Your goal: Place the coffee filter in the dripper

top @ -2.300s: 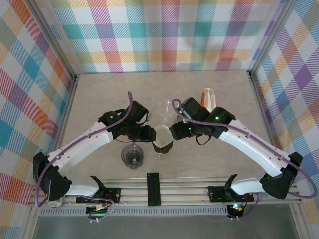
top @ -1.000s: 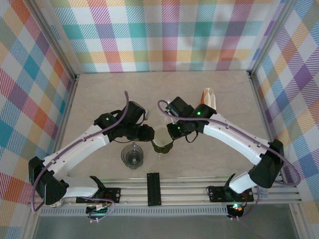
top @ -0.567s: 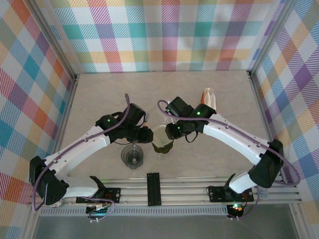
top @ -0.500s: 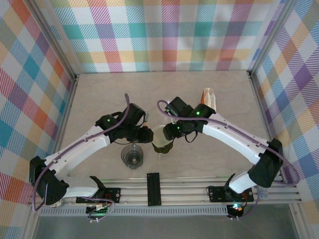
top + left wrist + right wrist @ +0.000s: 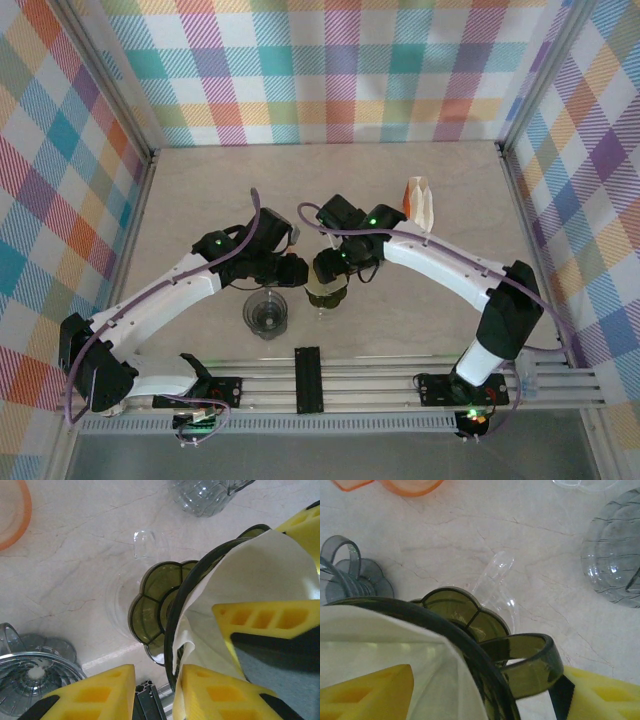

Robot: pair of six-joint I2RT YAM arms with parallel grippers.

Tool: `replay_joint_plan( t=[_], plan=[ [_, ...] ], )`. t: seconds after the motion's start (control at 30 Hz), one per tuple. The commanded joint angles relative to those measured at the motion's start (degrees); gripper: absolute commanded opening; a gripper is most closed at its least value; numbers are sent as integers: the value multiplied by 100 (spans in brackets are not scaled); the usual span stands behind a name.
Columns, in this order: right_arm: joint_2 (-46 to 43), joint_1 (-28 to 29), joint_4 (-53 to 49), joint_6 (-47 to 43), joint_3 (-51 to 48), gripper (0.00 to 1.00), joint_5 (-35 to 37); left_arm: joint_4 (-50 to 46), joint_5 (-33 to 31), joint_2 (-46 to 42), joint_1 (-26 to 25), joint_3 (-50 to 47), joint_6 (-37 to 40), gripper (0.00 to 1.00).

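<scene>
Both my grippers meet at the dripper [image 5: 326, 285]. My left gripper [image 5: 160, 690] sits open around its rim and the filter [image 5: 250, 575] lining it; my right gripper [image 5: 485, 692] straddles the rim, jaws parted, gripping nothing. Best to press the paper flush, then withdraw gently.

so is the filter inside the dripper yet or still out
Inside. The white paper filter lines the dark green dripper, its edge rising just above the rim; the right wrist view shows the same paper within the rim.

left tool [image 5: 159, 690] astride dripper [image 5: 172, 625] rim | white filter [image 5: 250, 590] inside | fingers [image 5: 220, 695] yellow
</scene>
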Motion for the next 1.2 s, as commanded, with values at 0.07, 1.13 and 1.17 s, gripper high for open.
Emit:
replay_joint_plan(
  t=[0.07, 1.13, 1.17],
  plan=[
    [144, -21, 61, -66, -180, 73, -59, 68, 112, -17, 54, -133, -78, 31],
    [397, 21, 278, 50, -548, 72, 376, 983, -30, -445, 236, -555, -441, 54],
    [400, 22, 277, 51, -546, 72, 375, 1005, -5, -421, 238, -559, -429, 54]
  ],
)
